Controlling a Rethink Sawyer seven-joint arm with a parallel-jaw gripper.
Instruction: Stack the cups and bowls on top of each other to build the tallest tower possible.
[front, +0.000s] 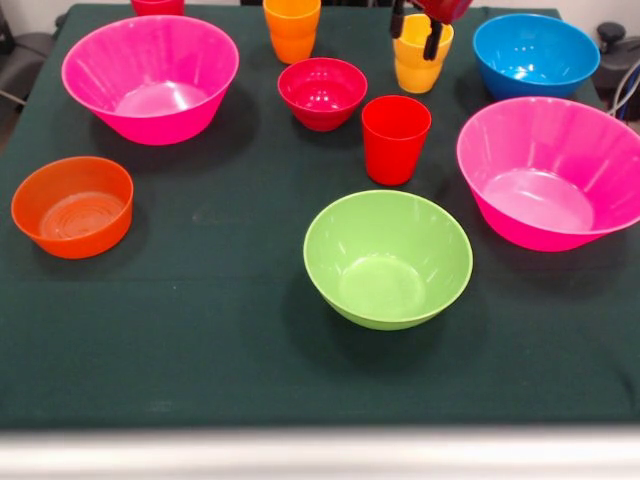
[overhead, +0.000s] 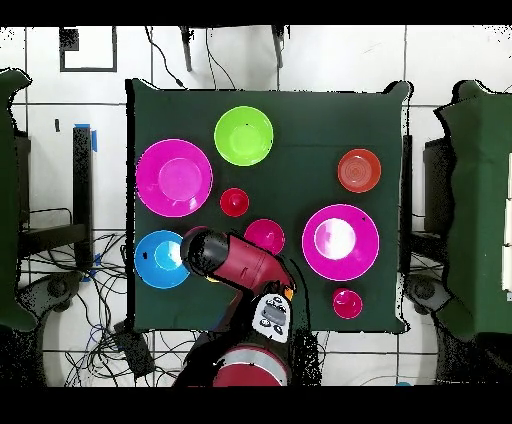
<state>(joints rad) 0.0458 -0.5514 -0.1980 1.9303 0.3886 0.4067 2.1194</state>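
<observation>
1. Arm comes in at the top of the front view. Gripper (front: 424, 35) sits right at the yellow cup (front: 420, 60), far side of the table, right of centre. Dark fingers (front: 431, 40) reach down to the cup's rim; one appears to be in front of the cup. Can't tell whether they're clamped or slack.
2. Overhead view: red arm (overhead: 245, 262) slants over the table edge, its head ending just beside the blue bowl (overhead: 160, 259) and hiding the yellow cup.
3. No tower yet; everything stands apart on the dark green cloth (front: 200, 340).
4. Lime-green bowl (front: 388, 259) is nearest the camera, a bit right of centre, upright and empty.
5. Red cup (front: 396, 139) is just beyond it, upright. Small crimson bowl (front: 322, 93) is just left of that cup.
6. Orange cup (front: 292, 28) stands at the far edge, left of the yellow cup.
7. Blue bowl (front: 535, 55) is far right, near the yellow cup but not touching.
8. Two hot-pink bowls: one far left (front: 151, 78), one right (front: 551, 172), its rim cut by the frame.
9. Small orange bowl (front: 73, 206) is at the left, well apart from the rest.
10. Another red vessel (front: 157, 6) is cut off at the top edge.
11. Overhead view: a grey panel (overhead: 271, 317) sits on the arm near the base; no readable text.
</observation>
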